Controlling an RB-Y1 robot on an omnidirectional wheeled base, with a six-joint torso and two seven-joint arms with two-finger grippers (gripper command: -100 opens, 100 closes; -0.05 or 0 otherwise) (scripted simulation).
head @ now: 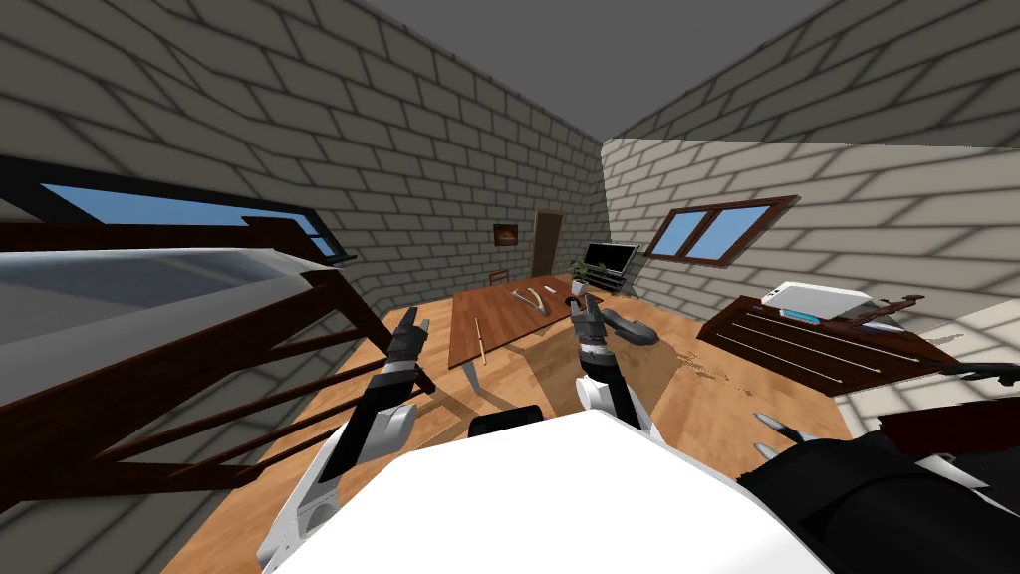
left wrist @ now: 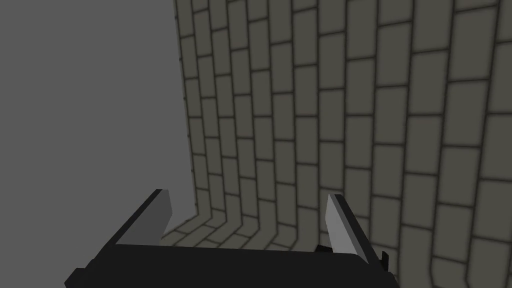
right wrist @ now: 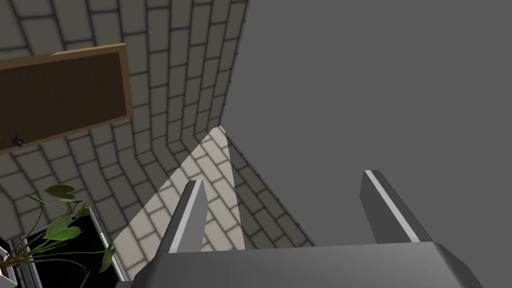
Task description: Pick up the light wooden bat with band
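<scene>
Left gripper (left wrist: 247, 200): fingers wide apart, empty.
Right gripper (right wrist: 285, 181): fingers wide apart, empty.
Light bat (head: 479, 340): flat on brown table (head: 510, 321), untouched.

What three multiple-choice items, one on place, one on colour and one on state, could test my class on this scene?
1. Where does the thin light wooden bat lie?
A. on the long brown wooden table
B. on the floor
C. between a gripper's fingers

2. What colour is the flat box on the dark brown cabinet?
A. red
B. white
C. green

3. How do the fingers of the left gripper stand?
A. shut on the bat
B. shut, empty
C. open

Answers:
1 A: the bat rests on the tabletop.
2 B: the box is plain white.
3 C: the fingers stand apart with nothing between them.
</scene>
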